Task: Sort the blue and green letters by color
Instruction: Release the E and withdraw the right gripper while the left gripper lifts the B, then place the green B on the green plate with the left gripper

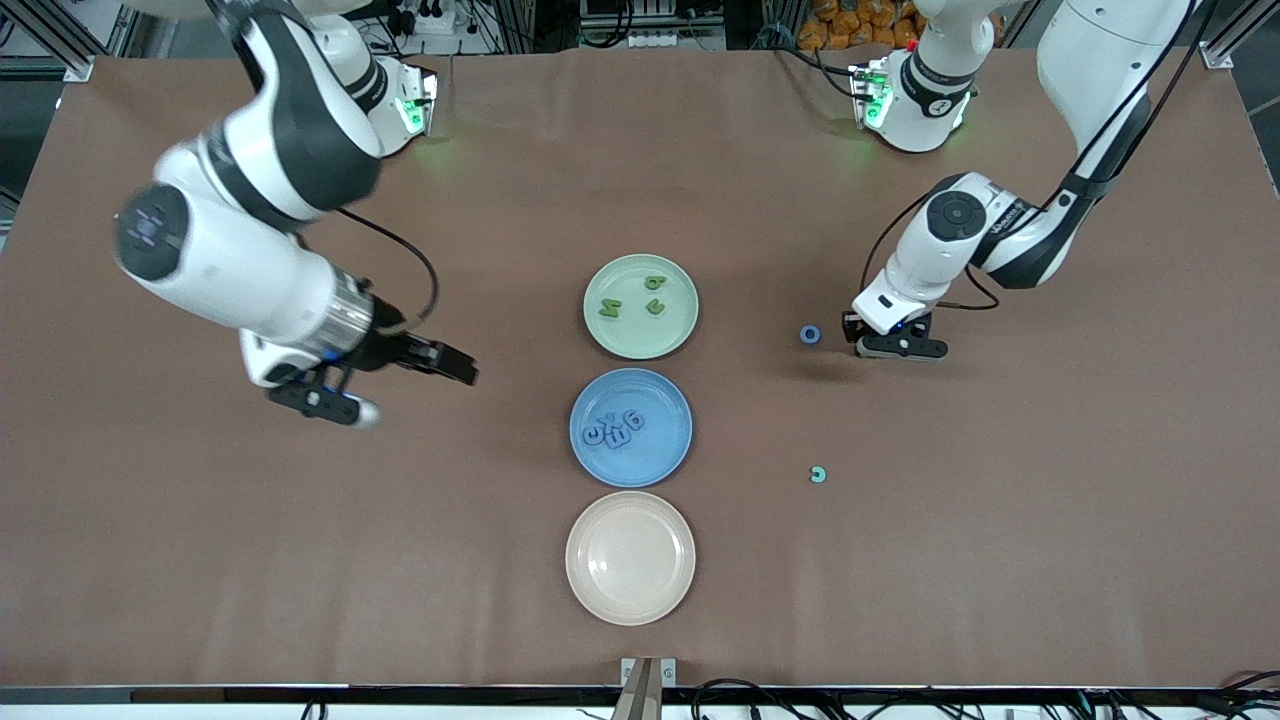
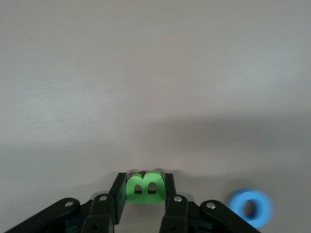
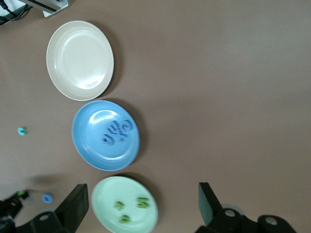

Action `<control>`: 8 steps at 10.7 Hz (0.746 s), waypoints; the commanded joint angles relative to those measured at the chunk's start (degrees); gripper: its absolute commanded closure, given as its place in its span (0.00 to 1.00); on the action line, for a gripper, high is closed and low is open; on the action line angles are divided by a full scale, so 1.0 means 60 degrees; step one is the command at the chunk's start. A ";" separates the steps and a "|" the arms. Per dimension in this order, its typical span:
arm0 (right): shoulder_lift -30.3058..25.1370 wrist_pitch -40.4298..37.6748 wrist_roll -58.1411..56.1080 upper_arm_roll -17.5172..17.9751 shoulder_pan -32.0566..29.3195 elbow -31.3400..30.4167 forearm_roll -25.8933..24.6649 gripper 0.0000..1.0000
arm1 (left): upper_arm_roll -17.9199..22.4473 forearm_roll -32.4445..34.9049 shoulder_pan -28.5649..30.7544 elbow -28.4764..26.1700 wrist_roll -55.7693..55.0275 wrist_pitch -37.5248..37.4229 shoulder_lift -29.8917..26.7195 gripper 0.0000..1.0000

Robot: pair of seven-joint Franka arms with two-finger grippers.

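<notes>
Brown cloth covers the table [image 1: 200, 560], and going from the right arm's end we first meet the right gripper [image 3: 141, 206], hanging in the air over bare cloth at that end, its fingers [image 3: 73, 208] spread wide with nothing between them. Down the middle of the table we see three plates in a row. The green plate [image 1: 672, 340] lies farthest from the front camera and carries three green letters [image 1: 632, 300]. The blue plate [image 1: 665, 455] sits just beside it, nearer the camera, with a cluster of blue letters [image 1: 612, 428] on it. The cream plate [image 1: 630, 558] lies nearest the front edge and has nothing on it. Toward the left arm's end, a blue ring-shaped letter [image 1: 810, 334] lies on the cloth, and a small teal letter [image 1: 819, 474] lies nearer the front edge, well apart from it. The left gripper [image 2: 144, 194] is low over the cloth just beside the blue ring, its fingers pinching a green letter B [image 2: 144, 187] that stands upright between them
</notes>
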 commanded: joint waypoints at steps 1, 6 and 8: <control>-0.1548 -0.0922 -0.1651 0.0208 -0.0850 -0.0582 -0.0831 0.00 | -0.1344 0.0213 0.0079 0.0466 -0.2856 -0.0003 -0.0237 1.00; -0.2240 -0.2359 -0.3923 -0.0565 -0.1761 0.0075 -0.1544 0.00 | -0.2829 0.0184 -0.1306 0.0937 -0.7181 -0.0091 -0.0076 1.00; -0.2458 -0.2696 -0.4394 -0.0772 -0.1849 0.0121 -0.2003 0.00 | -0.2829 0.0169 -0.2187 0.1170 -0.8383 -0.0265 -0.0003 1.00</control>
